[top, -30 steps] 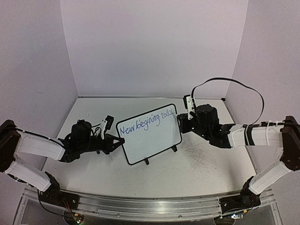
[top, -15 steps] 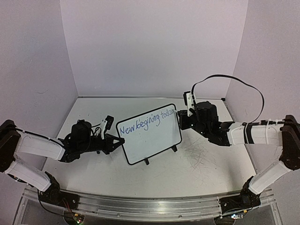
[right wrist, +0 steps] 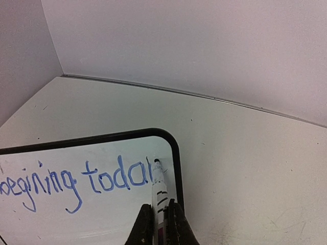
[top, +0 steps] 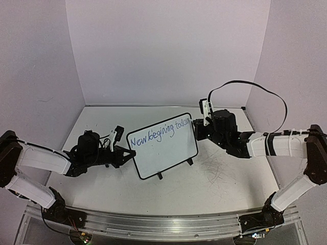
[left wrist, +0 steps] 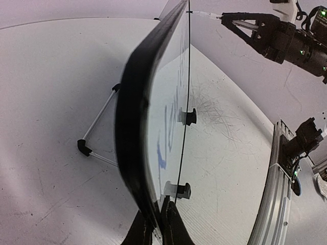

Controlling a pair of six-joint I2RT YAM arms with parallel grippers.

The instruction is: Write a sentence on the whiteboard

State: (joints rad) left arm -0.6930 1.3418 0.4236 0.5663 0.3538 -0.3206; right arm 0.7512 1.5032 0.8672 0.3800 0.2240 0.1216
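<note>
At left jaws: whiteboard [top: 166,153] edge | at right jaws: marker [right wrist: 159,190], sentence [right wrist: 102,179] end

On the whiteboard [top: 168,153] I read one sentence [top: 158,133] in blue handwriting: "New begining toda", followed by a single short stroke. The print on my marker [right wrist: 159,196] is too small to read.

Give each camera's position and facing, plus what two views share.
Top external: above and behind, facing the whiteboard; left arm and right arm show.
Left wrist: behind the left gripper, looking along the whiteboard's clamped edge.
Right wrist: behind the right gripper, which holds a marker, facing the sentence.
Wrist views share the whiteboard.
</note>
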